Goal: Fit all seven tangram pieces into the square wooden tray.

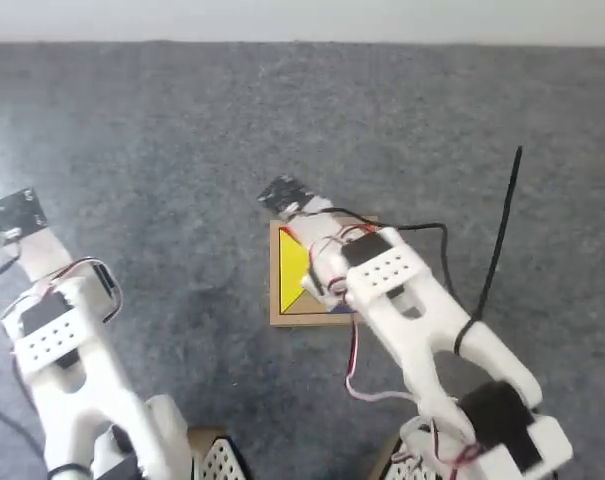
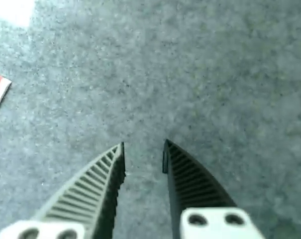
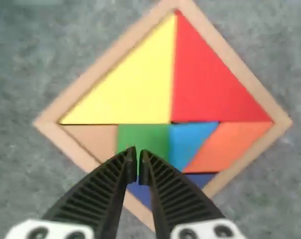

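Where grey carpet [image 1: 162, 140] meets a pale wall [image 1: 302, 20], tray [image 3: 46, 122] sits filled | left hand [image 2: 143, 149] released | right hand [image 3: 139, 155] clenched over it

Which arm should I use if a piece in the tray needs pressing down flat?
Right, most likely. The right gripper hangs directly above the tray, its tips over the green piece. The left gripper sits over bare carpet, off to the side of the tray.
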You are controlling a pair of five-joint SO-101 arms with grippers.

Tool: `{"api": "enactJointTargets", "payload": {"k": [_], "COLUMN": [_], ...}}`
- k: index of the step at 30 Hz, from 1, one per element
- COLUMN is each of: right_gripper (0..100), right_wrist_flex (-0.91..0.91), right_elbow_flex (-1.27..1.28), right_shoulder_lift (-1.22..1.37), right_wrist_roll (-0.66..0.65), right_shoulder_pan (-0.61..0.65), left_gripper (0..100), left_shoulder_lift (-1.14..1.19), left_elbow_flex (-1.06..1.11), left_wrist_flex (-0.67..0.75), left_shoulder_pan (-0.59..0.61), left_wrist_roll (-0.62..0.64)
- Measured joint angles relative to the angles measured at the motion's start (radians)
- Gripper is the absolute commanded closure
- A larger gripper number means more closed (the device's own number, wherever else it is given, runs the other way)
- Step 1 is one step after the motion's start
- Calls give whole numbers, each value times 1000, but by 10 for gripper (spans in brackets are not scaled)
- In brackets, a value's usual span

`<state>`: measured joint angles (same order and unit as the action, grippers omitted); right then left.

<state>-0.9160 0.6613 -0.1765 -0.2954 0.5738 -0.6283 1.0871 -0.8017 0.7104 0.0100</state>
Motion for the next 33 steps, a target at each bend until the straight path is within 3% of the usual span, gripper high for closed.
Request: {"api": "enactJointTargets", "payload": {"k": [5, 11, 14, 24, 29, 33], "right_gripper": [982, 980, 979, 979, 980, 979], "right_wrist_flex": [83, 135, 75, -281, -325, -365], "right_elbow_flex": [0, -25, -43, -72, 58, 238], "right_shoulder_lift": [101, 160, 144, -361, -562, -750], "right_wrist_roll": [-2, -2, -2, -2, -2, -2], "right_shoulder_pan": [-98, -94, -91, -101, -233, -382], "left_gripper": [870, 870, 870, 917, 920, 918], "left_shoulder_lift": [0, 0, 0, -2, -155, -417], "left_elbow_flex": [0, 0, 0, 40, 126, 288], "left_wrist_flex": [0, 0, 0, 51, 38, 38], "left_shoulder_pan": [0, 2, 2, -55, -83, -190], "left_wrist_roll": [0, -6, -11, -18, -25, -35]}}
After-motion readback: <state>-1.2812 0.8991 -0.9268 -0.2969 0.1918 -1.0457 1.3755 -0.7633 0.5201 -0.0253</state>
